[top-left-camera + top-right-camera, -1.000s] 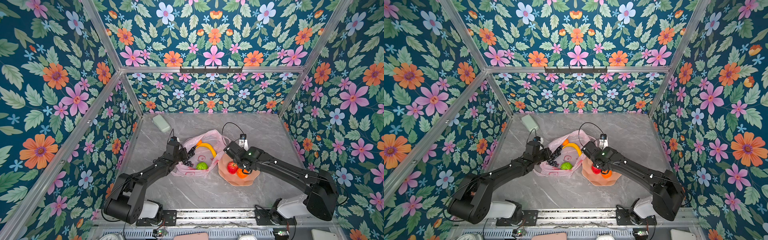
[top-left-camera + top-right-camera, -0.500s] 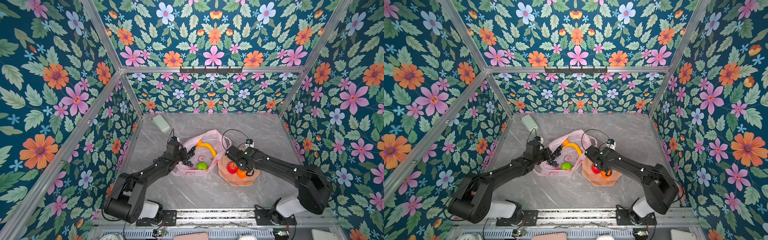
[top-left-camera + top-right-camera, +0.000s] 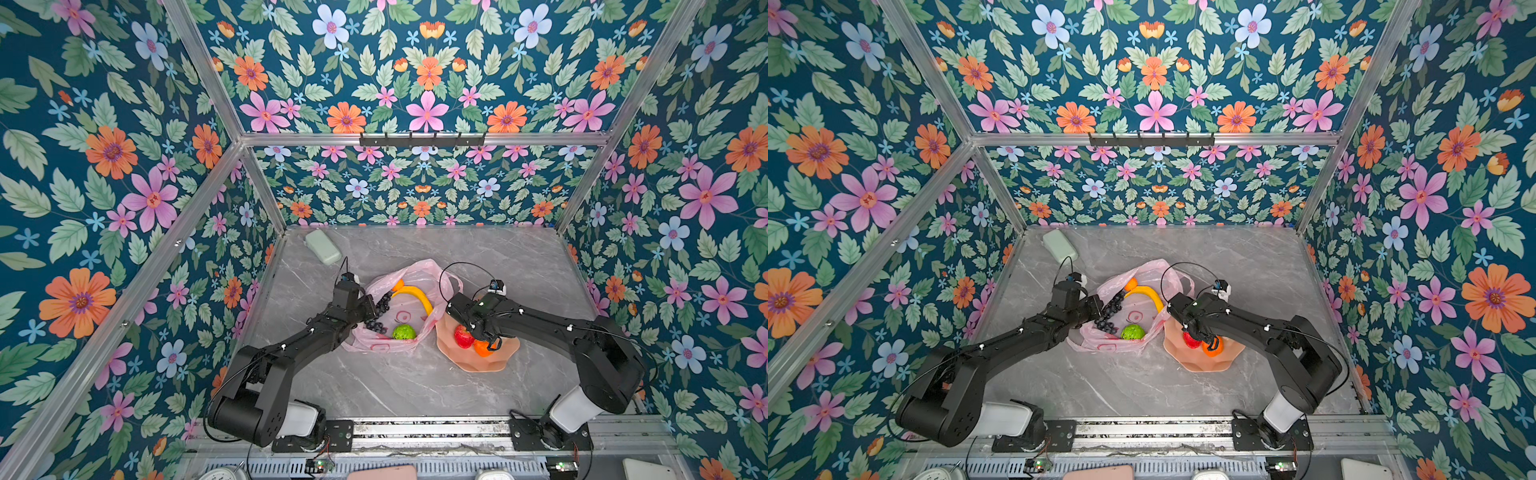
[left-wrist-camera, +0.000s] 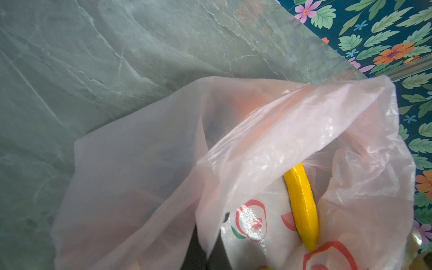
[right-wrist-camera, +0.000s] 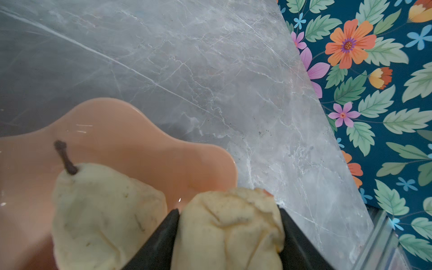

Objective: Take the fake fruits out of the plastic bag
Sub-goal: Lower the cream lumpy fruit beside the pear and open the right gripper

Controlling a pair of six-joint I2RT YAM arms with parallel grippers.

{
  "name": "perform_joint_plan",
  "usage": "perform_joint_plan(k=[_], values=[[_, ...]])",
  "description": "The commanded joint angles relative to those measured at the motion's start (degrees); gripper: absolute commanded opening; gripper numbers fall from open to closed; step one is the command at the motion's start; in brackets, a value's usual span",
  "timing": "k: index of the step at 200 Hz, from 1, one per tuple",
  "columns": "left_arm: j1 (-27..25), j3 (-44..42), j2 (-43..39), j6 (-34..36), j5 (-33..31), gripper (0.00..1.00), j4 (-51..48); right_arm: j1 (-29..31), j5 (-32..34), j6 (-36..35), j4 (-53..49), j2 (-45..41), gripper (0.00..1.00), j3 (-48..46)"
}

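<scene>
The pink plastic bag (image 3: pixel 405 272) (image 3: pixel 1142 270) lies open mid-table. In it are a yellow banana (image 3: pixel 415 295) (image 4: pixel 302 205), a dark grape bunch (image 3: pixel 378 313), a bumpy green fruit (image 3: pixel 404 331) and a small orange (image 3: pixel 398 285). My left gripper (image 3: pixel 368 305) (image 4: pixel 205 245) is shut on the bag's left rim, holding the mouth open. Over the peach bowl (image 3: pixel 498 361) (image 5: pixel 131 140), my right gripper (image 3: pixel 484 332) (image 5: pixel 229 219) is shut on a cream lumpy piece (image 5: pixel 229 233). A cream pear (image 5: pixel 102 210), a red apple (image 3: pixel 463 336) and an orange (image 3: pixel 482 348) lie in the bowl.
A pale green rounded box (image 3: pixel 323 247) lies at the back left corner. Floral walls close in the marble table on three sides. A black hook rail (image 3: pixel 422 139) runs along the back wall. The arm bases sit on a metal rail at the front.
My right gripper has stayed over the bowl, still holding the cream piece. The left arm and the bag have not moved.
</scene>
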Motion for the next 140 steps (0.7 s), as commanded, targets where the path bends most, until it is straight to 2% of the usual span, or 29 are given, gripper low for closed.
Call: perform_joint_plan(k=[1, 68, 99, 140], values=[[-0.04, 0.38, -0.35, 0.45, -0.09, 0.0, -0.09, 0.02, 1.12, 1.31, -0.23, 0.34, 0.63, 0.0], [0.01, 0.78, -0.21, 0.67, -0.16, 0.0, -0.43, -0.03, 1.18, 2.72, -1.15, 3.96, 0.7, 0.99], [-0.04, 1.0, -0.09, 0.71, -0.18, 0.0, -0.46, 0.0, 1.19, 2.98, -1.22, 3.88, 0.78, 0.79], [-0.04, 1.17, 0.04, 0.71, -0.12, 0.0, -0.44, -0.03, 1.1, 3.01, -1.24, 3.03, 0.79, 0.75]])
